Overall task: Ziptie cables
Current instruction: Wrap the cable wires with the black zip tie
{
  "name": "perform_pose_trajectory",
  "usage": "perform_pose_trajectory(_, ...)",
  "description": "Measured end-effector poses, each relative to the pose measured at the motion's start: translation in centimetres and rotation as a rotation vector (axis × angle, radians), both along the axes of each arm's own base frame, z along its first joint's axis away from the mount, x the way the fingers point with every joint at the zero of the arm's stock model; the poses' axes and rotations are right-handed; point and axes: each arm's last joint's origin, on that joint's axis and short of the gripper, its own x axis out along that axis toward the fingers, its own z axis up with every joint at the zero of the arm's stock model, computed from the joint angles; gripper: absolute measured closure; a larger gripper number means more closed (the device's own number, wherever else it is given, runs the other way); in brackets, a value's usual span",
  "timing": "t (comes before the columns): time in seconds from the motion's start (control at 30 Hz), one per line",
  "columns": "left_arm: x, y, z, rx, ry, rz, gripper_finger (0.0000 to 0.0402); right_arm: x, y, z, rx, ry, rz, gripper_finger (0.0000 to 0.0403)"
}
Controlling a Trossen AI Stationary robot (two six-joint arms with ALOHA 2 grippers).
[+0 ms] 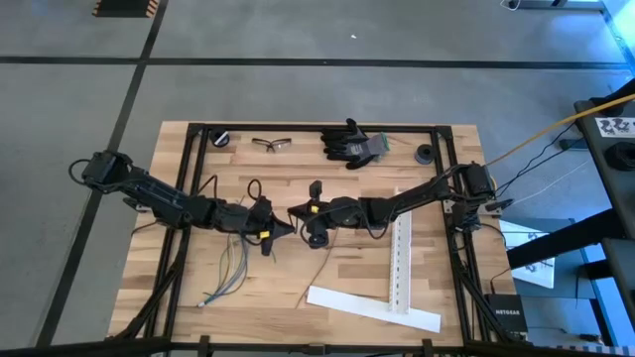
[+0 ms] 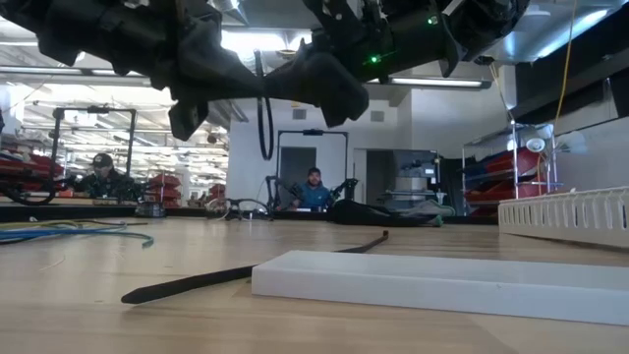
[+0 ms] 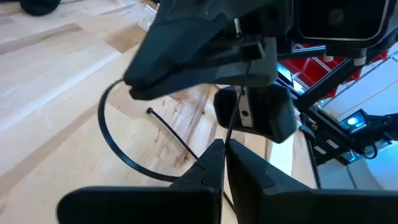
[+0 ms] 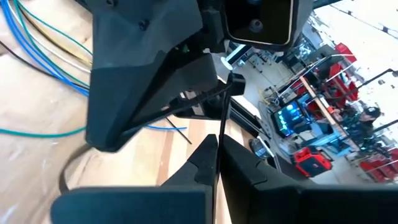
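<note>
Ziptie (image 3: 118, 146) loop, partly hidden, is pinched by both hands (image 1: 281, 229) (image 1: 298, 211) in midair.

We see non-task stuff on the surface (image 1: 337, 263): safety glasses (image 1: 272, 145) at 12 o'clock, black gloves (image 1: 354, 144) beside them at 1, two white strips (image 1: 401, 260) forming an L at 4–5 o'clock.

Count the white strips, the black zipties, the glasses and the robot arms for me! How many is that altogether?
White strips: 2
Black zipties: 2, one looped in the air, one flat on the table
Safety glasses: 1
Robot arms: 2
Total: 7
</note>
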Motion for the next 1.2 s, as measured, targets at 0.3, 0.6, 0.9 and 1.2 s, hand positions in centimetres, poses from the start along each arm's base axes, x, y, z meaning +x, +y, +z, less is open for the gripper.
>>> perform_pose_trajectory(0.3,0.0,-0.1,0.0,-0.011,-0.003,-0.002,0.0402,-0.2,0.8,0.0,-0.184,0.035,0.005,0.0403)
perform_pose_trajectory(0.6,-0.3,-0.1,0.7,-0.018,-0.037,-0.003,0.0402,-0.5,2.0,-0.5,-0.314,0.113,0.052,0.0403)
perform_pose_trajectory(0.9,-0.4,0.0,0.2,-0.039,0.018,0.012,0.0402,-0.6,2.1,-0.5,-0.374,0.131,0.041,0.0403)
perform_pose_trajectory(1.2,-0.4,0.8,0.7,-0.001,-0.013,0.068,0.0402,-0.7,3.2,-1.7,-0.387,0.186,0.073,0.0403)
